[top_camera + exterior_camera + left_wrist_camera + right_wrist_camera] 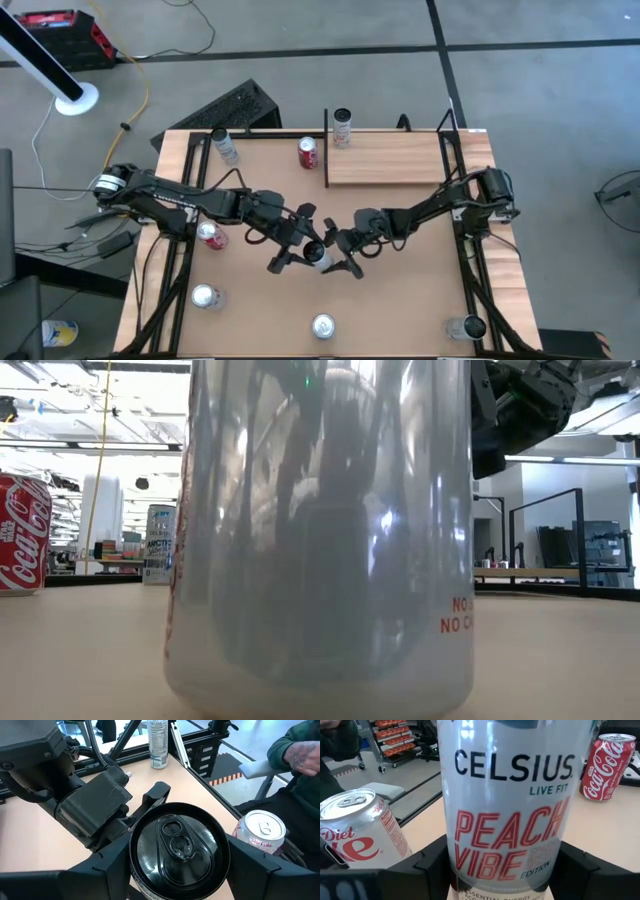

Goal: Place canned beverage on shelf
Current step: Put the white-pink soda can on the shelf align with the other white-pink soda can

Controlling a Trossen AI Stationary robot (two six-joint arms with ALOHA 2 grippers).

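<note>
At mid-table, both grippers bracket one Celsius can (320,254), well short of the shelf (388,158).

Left gripper (296,244) comes down over the can's black top (178,851), its fingers (255,865) spread at either side; whether they touch is unclear. Right gripper (345,252) faces the label (507,827) side-on, fingers flanking the can's lower half, contact likewise unclear. This looks like a handover, so that one arm can carry it across to the plank, where another can (342,127) already stands at the back edge.

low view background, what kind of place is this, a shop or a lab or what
Most likely a robotics lab or open workshop, not a shop. Behind the table the room shows ceiling strip lights and a desk with monitors, and the high view shows a bare concrete floor with loose cables.
</note>
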